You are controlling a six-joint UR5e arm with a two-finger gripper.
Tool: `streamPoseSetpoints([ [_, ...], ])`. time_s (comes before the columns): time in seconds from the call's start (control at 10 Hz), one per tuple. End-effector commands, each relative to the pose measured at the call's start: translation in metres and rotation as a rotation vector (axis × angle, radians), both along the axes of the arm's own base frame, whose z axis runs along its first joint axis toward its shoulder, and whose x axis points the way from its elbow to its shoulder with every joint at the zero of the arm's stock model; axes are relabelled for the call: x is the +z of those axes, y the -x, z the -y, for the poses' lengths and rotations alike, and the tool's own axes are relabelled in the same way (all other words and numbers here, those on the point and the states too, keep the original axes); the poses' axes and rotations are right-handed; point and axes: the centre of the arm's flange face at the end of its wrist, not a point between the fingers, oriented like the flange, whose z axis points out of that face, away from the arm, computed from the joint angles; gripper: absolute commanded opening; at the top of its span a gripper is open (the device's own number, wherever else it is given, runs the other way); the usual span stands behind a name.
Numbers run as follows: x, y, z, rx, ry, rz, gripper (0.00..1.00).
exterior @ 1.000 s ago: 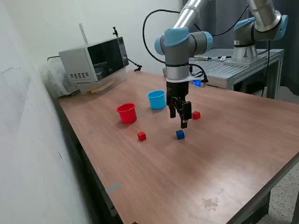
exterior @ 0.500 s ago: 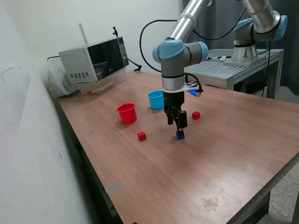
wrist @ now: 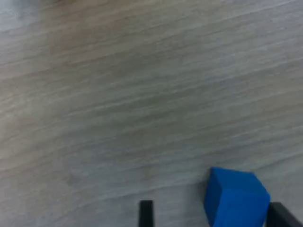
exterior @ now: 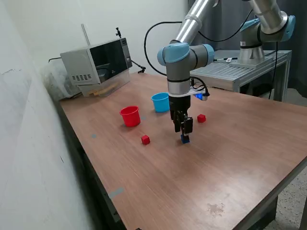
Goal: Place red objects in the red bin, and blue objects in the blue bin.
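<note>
- Exterior view: the end effector [exterior: 184,131] points straight down at the counter [exterior: 230,158], with its fingertips at a blue cube [exterior: 185,139].
- The blue cube rests on the counter, directly under the end effector and partly hidden by it.
- The red bin [exterior: 130,116] stands upright on the counter, toward the exterior view's left of the arm. Its interior is not visible from this angle, so its contents cannot be determined.
- The blue bin [exterior: 161,102] stands upright, just beside the red bin and behind the end effector. Its contents also cannot be determined.
- One red cube [exterior: 145,139] lies on the counter in front of the red bin, well apart from the blue cube.
- A second red cube [exterior: 201,118] lies on the counter toward the exterior view's right of the end effector.
- A microwave oven [exterior: 96,61] sits at the far corner of the counter.
- Wrist view: the blue cube [wrist: 235,198] sits on the wood-grain surface between two dark fingertips [wrist: 146,213].
- One fingertip is close against the cube; the other stands clearly apart from it. The end effector is closing on the blue cube.
</note>
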Motion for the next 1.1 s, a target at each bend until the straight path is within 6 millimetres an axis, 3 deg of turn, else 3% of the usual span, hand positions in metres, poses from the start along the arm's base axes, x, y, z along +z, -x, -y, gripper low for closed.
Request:
streamPoseSetpoints([
  [0.0, -0.001, -0.001, 0.003, 0.025, -0.001, 0.003, 0.0],
  [0.4, 0.013, -0.004, 0.013, 0.104, -0.006, -0.006, 0.0],
  [0.7, 0.09, -0.013, 0.015, 0.138, -0.004, -0.075, 0.0],
  [0.8, 0.108, -0.02, 0.01, 0.144, -0.005, -0.08, 0.0],
  [1.0, 0.126, -0.04, -0.006, 0.143, -0.01, -0.076, 0.0],
])
